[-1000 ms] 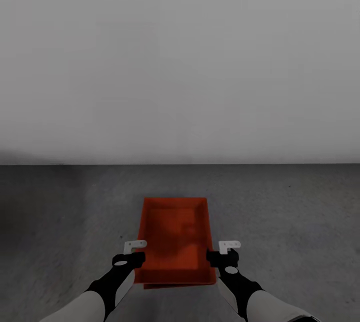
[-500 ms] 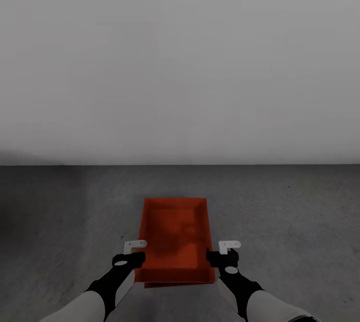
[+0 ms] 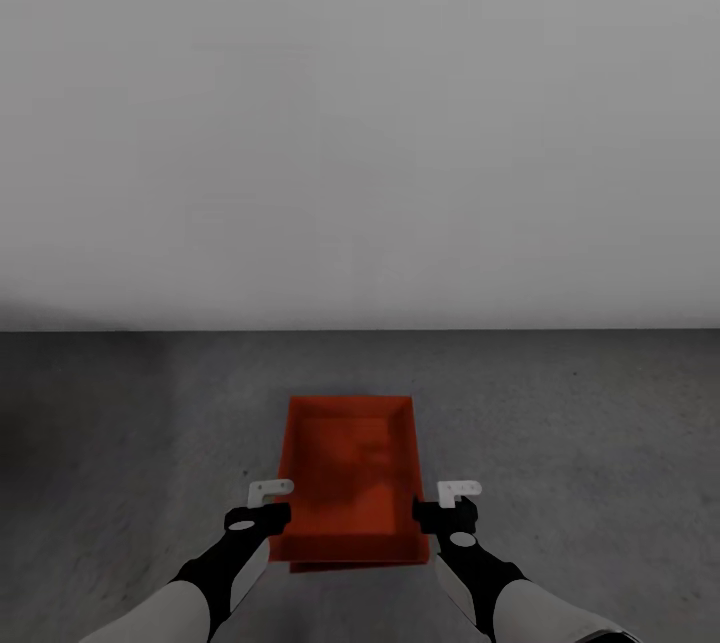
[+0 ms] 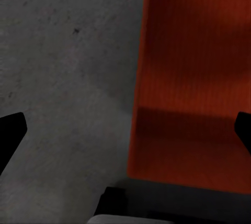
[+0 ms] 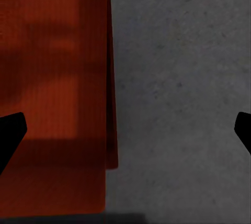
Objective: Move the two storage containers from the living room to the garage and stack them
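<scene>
Since one second ago nothing has visibly moved: arms, boxes and camera hold the same places. In the head view, a red-orange rectangular storage container with thin low walls [image 3: 350, 478] sits stacked on a second, identical red-orange container [image 3: 345, 567], of which only a thin strip shows under the upper one's near edge; both rest on the rough dark grey concrete floor [image 3: 580, 443], in front of the plain white-grey wall [image 3: 360, 123]. The left gripper [image 3: 268, 505] stands just beside the upper container's left wall and the right gripper [image 3: 452, 505] just beside its right wall. In the left wrist view the left gripper's [image 4: 125, 135] black fingertips sit wide apart at opposite edges, straddling the container's side wall without clamping it; in the right wrist view the right gripper [image 5: 125, 130] is likewise spread wide, with the container's wall and bare floor between its tips.
</scene>
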Controlling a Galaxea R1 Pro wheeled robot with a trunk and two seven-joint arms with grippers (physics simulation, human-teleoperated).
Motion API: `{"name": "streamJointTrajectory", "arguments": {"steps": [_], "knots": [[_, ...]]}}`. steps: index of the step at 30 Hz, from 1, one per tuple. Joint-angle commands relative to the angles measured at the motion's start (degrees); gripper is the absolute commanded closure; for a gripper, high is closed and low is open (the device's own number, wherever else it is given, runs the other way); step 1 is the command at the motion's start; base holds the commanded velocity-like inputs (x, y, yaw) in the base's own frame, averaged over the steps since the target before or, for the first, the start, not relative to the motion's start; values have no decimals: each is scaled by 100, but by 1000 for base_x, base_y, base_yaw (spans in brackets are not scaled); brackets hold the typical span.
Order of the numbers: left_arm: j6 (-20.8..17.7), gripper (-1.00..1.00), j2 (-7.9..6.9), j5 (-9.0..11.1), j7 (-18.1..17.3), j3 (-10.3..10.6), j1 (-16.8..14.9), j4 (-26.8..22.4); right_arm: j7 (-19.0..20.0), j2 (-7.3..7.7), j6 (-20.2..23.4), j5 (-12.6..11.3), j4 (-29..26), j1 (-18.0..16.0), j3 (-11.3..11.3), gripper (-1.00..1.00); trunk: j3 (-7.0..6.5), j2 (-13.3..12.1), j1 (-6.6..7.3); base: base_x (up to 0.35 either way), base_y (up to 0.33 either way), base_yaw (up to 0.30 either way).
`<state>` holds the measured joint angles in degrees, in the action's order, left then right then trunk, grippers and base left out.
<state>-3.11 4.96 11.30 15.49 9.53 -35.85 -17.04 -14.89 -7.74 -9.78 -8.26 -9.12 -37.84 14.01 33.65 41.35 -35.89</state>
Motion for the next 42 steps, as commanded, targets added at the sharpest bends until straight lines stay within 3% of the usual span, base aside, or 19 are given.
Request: {"name": "streamJointTrajectory", "arguments": {"steps": [1,5,23,42], "knots": [[-32,-100,-4,48,41,51,-1,-12,-23,0,-24,-61,7,-4,49,-100,-14,-37,21,0,0,0],[-32,-100,-4,48,41,52,-1,-12,-23,0,-24,-61,7,-4,49,-100,-86,-198,109,0,0,0],[-32,-100,0,57,47,49,-1,-14,-23,0,-24,-62,7,-4,49,-100,-86,-198,109,-4,0,0],[-93,-100,3,66,50,49,-1,-18,-23,0,-21,-62,7,-4,49,-100,-86,-198,109,-306,0,0]]}}
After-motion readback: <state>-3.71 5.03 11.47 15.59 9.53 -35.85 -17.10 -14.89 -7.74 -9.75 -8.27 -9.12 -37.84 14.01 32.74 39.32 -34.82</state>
